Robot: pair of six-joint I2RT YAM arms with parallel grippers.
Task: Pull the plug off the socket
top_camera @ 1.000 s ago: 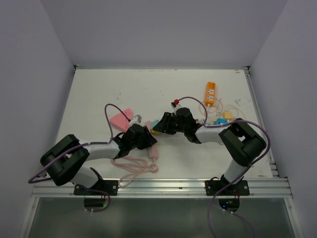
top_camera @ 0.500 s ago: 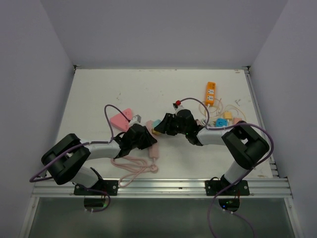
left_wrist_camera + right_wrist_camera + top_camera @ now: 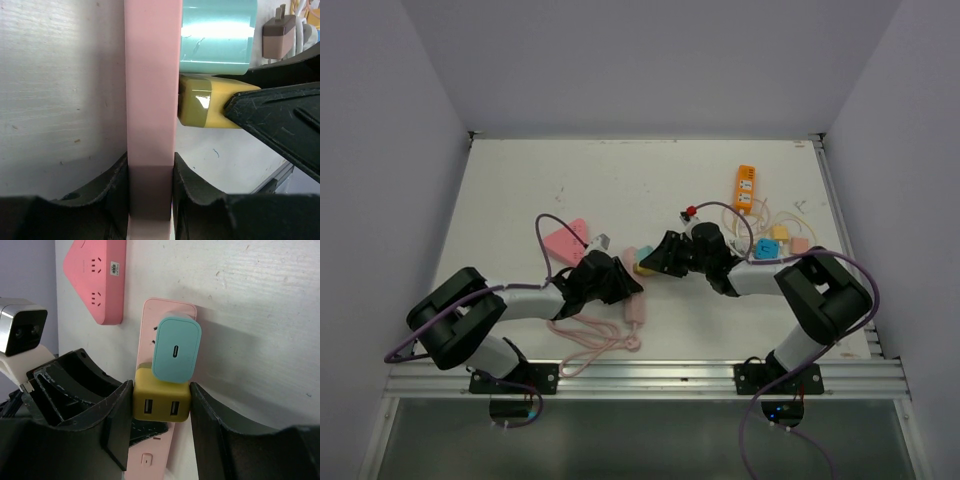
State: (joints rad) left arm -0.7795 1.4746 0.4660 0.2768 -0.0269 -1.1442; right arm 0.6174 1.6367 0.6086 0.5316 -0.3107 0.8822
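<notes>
**Top view.** On the white table [image 3: 520,190], the left gripper [image 3: 623,284] sits closed across the long pink plastic socket strip [image 3: 637,305]. The right gripper [image 3: 658,262] meets it from the opposite side, closed on the square yellow plastic plug [image 3: 645,268]. Against the frame half a second earlier, the right wrist has drawn off to the right. The strip and left gripper have shifted slightly the same way. A coiled pink cable [image 3: 633,341] lies at the strip's near end.

**Left wrist view.** The strip is clamped edge-on between both left fingers [image 3: 112,187]. The yellow plug butts against its face, with a black right finger [image 3: 280,115] pressed onto it. A mint-green plug [image 3: 217,35] sits just beyond on the same strip. No gap shows at the yellow plug, so whether its pins have cleared cannot be told.

**Right wrist view.** The yellow plug is held between the right fingers [image 3: 220,435], with the mint-green plug overlapping its far edge. A pink triangular socket block [image 3: 102,275] lies apart, left of the strip.
</notes>
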